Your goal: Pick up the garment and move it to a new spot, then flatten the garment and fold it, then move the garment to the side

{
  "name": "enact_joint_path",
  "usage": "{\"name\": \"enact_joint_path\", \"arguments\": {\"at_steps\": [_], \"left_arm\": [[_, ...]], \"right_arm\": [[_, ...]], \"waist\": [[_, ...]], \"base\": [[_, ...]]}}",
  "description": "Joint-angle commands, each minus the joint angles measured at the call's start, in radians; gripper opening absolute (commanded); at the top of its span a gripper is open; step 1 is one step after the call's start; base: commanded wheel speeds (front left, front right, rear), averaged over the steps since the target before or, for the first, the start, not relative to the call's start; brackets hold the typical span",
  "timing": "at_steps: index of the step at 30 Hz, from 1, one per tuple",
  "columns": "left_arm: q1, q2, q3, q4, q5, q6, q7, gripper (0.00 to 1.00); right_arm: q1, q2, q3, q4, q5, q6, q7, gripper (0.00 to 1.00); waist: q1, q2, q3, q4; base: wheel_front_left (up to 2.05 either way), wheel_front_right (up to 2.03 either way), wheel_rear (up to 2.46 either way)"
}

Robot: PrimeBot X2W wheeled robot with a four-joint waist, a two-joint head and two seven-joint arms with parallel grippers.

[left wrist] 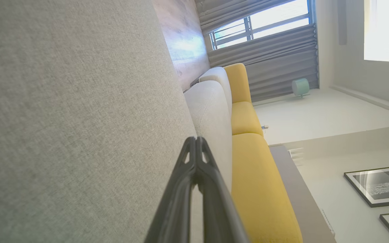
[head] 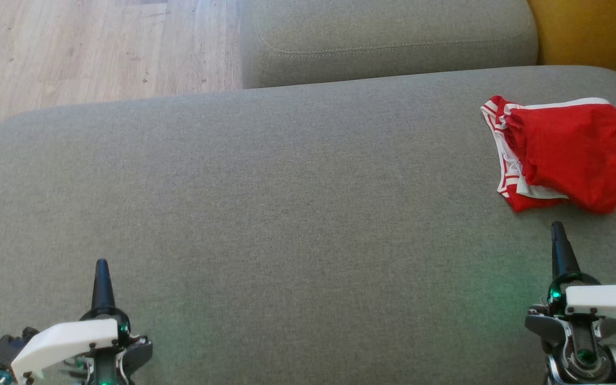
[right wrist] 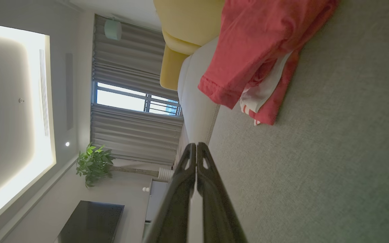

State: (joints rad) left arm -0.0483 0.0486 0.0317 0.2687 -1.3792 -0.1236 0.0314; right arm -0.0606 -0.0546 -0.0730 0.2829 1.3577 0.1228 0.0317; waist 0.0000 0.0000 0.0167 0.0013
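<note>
Garment (head: 570, 152) on the sofa seat (head: 286, 187), far right, toward the rear edge. Right gripper (head: 556, 227) just in front of it, not touching, over the seat's near right. Left gripper (head: 102, 264) well apart, at the near left. Behind the seat, a second cushion (head: 388, 37); floor (head: 72, 48) beyond, at the rear left.

The head camera is looking steeply down from above onto the grey sofa seat (head: 286, 176), with wooden floor (head: 72, 48) showing past its far edge. Both wrist cameras are sitting low and close over that seat, rolled sideways, facing along it toward the curtained window (left wrist: 262, 23). The right one is sharing the red garment (right wrist: 258, 44) with the head view.
</note>
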Motion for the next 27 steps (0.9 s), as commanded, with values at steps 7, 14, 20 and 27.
{"name": "enact_joint_path", "arguments": {"at_steps": [7, 14, 20, 27], "left_arm": [[-0.054, 0.009, 0.044, -0.027, -0.082, -0.006, 0.026, 0.00], [-0.056, 0.009, 0.056, -0.025, -0.149, -0.007, 0.047, 0.00], [-0.058, 0.009, 0.067, -0.024, -0.207, -0.007, 0.065, 0.00], [-0.059, 0.009, 0.073, -0.024, -0.237, -0.007, 0.075, 0.00]], "right_arm": [[-0.044, -0.014, 0.004, -0.038, 0.094, 0.007, 0.024, 0.00], [-0.045, -0.013, -0.006, -0.038, 0.171, 0.007, 0.041, 0.00], [-0.045, -0.013, -0.014, -0.039, 0.235, 0.008, 0.055, 0.00], [-0.045, -0.012, -0.019, -0.039, 0.269, 0.008, 0.064, 0.00]], "waist": [[0.0000, 0.0000, -0.004, 0.000], [0.0000, 0.0000, -0.008, -0.001], [0.0000, 0.0000, -0.012, -0.001], [0.0000, 0.0000, -0.014, -0.001]], "base": [[0.00, 0.00, 0.00], [0.00, 0.00, 0.00], [0.00, 0.00, 0.00], [0.00, 0.00, 0.00]]}}
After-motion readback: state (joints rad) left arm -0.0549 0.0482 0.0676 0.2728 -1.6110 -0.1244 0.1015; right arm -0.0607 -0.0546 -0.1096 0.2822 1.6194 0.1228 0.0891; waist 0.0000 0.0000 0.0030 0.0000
